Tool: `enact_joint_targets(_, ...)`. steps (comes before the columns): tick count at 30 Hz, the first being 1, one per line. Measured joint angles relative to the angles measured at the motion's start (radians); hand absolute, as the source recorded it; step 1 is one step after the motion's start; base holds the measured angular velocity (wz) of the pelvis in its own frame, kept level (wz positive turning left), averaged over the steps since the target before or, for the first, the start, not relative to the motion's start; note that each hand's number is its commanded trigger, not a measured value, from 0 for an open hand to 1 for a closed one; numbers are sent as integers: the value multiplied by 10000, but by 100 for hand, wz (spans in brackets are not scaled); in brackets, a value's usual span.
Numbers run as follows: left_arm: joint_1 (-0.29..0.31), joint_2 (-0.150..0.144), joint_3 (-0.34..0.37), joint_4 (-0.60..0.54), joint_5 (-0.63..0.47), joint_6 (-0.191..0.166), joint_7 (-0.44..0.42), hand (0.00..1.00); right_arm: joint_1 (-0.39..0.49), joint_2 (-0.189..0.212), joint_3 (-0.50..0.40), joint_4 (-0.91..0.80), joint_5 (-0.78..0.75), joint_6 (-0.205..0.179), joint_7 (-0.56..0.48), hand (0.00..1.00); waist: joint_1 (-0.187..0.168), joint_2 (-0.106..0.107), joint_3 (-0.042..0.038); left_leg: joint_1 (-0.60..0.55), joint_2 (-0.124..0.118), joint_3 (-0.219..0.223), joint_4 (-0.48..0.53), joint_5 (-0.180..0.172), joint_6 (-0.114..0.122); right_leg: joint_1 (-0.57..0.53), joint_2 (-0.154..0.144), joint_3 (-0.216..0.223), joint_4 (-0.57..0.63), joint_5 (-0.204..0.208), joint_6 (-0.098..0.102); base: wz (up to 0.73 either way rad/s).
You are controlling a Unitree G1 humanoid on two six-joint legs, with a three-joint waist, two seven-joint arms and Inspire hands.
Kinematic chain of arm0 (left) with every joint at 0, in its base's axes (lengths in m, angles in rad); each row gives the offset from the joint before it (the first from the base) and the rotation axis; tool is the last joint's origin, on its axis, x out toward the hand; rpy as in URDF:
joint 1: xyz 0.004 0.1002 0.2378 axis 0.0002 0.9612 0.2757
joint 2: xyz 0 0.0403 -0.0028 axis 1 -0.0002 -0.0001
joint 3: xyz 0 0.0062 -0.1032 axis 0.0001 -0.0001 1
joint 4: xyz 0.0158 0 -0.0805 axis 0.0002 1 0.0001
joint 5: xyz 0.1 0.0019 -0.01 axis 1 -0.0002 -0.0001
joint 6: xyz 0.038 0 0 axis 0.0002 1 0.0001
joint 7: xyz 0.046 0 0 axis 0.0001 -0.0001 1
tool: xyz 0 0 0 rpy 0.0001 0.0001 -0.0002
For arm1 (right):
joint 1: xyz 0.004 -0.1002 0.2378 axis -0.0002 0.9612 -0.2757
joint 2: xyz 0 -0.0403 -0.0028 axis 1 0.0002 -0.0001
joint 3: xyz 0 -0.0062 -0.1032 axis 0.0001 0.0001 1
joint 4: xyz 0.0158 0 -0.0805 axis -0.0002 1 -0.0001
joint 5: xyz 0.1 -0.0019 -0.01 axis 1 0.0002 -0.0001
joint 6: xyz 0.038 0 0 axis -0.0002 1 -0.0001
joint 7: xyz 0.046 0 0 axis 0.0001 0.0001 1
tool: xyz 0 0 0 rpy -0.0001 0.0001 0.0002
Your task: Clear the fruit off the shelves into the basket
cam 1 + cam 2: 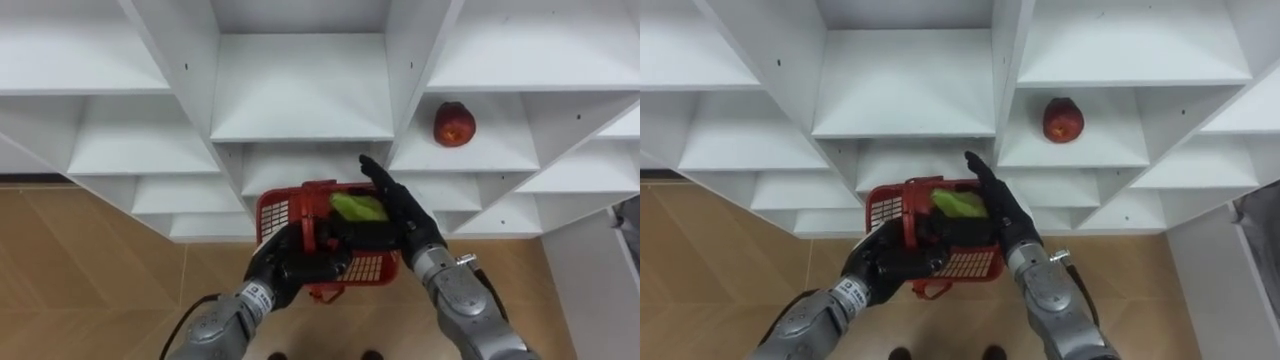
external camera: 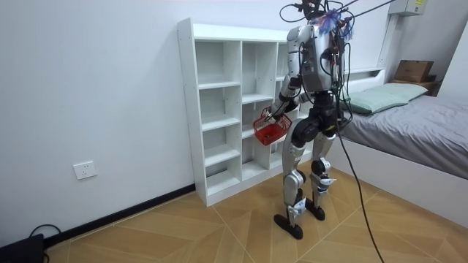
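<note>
- Our left hand is curled round the handle of the red basket and carries it in front of us at about waist height. The grip looks firm, with the fingers wrapped under the handle.
- Our right hand is flat and open. Its fingers are straight and point toward the shelves, and it holds the green fruit. It lies over the basket's right side; we cannot tell whether it touches the rim.
- The green fruit is still in our right hand above the basket, so we judge that part of the collecting is not yet done.
- A red apple sits alone on a shelf in the right column of the white closet. It is above the basket, to its right, and well apart from both hands. It is the one fruit we can see left on the shelves.
- The other shelves we can see hold nothing.
- In the room view we stand upright on the wooden floor, close in front of the closet and facing it. A bed is off to the room view's right.
- We judge that next the right hand must let the green fruit go into the basket and then go up and to the right to the apple, while the left hand keeps the basket level.
</note>
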Motion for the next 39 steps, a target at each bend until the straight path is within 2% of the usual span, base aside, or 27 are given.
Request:
enact_joint_targets(6,1,34,7,0,127,0,0,100,70,15,60,-76,-174,-3,-196,0,-1,3,-9,18,7,10,28,0,-1,0,0,9,58,7,-11,0)
enact_joint_targets(12,80,165,-10,1,412,0,-9,100,210,37,85,-158,-779,-10,-300,0,24,17,-102,52,16,50,81,0,0,9,2,57,124,18,-26,-1)
enact_joint_targets(15,181,246,-23,1,436,0,-15,100,255,34,212,-175,-864,9,-289,0,14,34,-114,96,21,73,89,1,0,27,10,94,145,39,-36,-4)
enact_joint_targets(21,334,315,-11,1,623,1,-14,100,332,8,253,-221,-1285,34,-50,0,12,55,-124,144,29,80,95,3,-3,85,63,266,72,90,-24,-2)
enact_joint_targets(27,485,353,-14,3,1048,1,-2,100,497,-123,259,-220,-1638,34,191,0,11,89,-120,142,46,84,95,1,-5,136,93,274,-44,158,-24,0)
enact_joint_targets(39,541,462,-63,3,1072,1,-21,100,758,-269,233,-705,-2178,63,170,0,-10,122,-127,20,47,82,92,-1,-9,12,94,263,-47,158,-25,0)
